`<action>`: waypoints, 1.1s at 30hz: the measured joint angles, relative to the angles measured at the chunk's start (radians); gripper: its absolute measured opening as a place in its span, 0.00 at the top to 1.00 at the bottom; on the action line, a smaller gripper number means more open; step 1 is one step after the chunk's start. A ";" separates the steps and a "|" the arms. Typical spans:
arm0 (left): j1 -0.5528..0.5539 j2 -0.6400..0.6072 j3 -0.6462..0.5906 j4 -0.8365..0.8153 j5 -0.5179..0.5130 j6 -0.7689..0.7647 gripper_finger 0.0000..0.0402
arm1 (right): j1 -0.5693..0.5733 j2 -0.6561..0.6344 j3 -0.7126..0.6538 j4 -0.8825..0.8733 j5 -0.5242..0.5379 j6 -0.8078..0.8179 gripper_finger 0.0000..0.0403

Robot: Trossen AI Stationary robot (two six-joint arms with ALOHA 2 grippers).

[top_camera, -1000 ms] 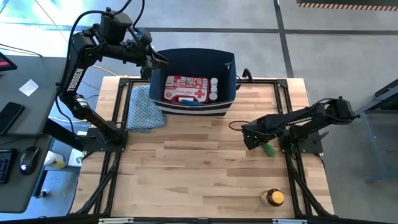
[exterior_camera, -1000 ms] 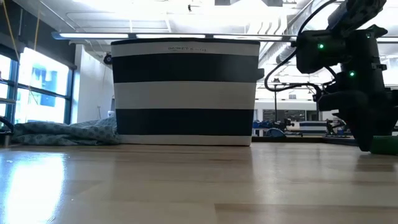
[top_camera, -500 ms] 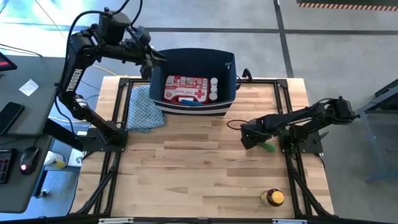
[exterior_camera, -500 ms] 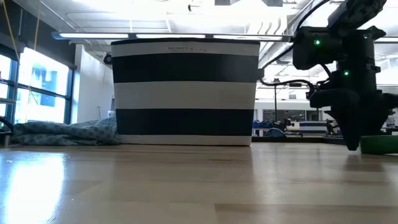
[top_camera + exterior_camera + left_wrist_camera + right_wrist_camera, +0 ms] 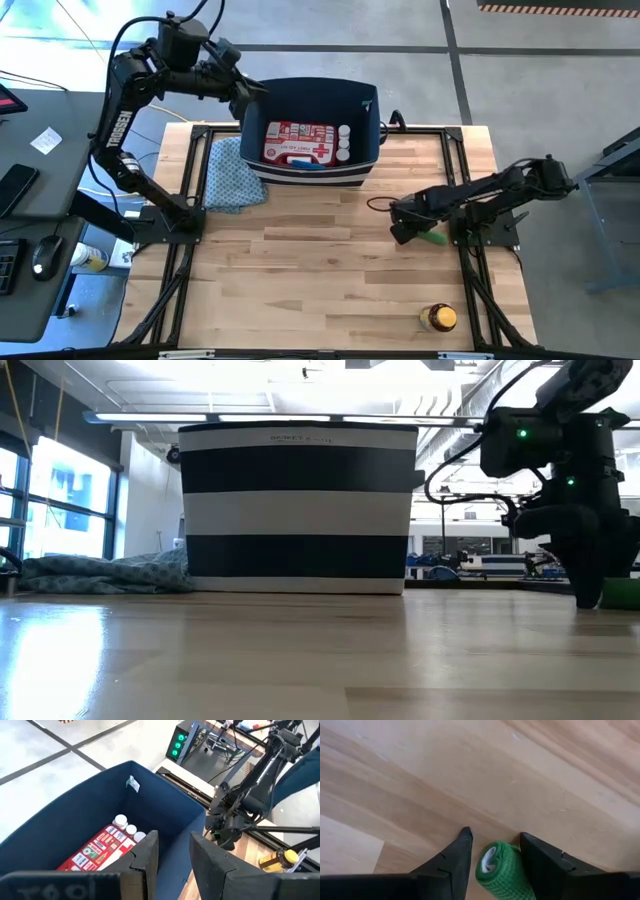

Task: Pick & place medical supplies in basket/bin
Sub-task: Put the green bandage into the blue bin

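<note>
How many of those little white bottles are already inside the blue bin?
3 that I can see: the white bottles sit in a row along one end of the red first-aid kit, inside the bin. More may lie hidden beneath the kit or behind the bin's walls.

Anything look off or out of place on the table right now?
Nothing stands out. The first-aid kit lies flat in the bin, the green roll sits between the right gripper fingers on the table, and the amber bottle lies near the front edge, nothing spilled.
</note>
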 joint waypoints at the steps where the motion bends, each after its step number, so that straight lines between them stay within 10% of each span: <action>1: 0.000 0.000 0.000 -0.001 0.000 -0.006 0.64 | 0.006 0.000 -0.001 -0.001 0.003 0.003 0.61; 33: 0.000 -0.002 0.000 -0.068 0.031 -0.035 0.64 | 0.016 -0.161 0.113 0.061 -0.086 -0.287 0.77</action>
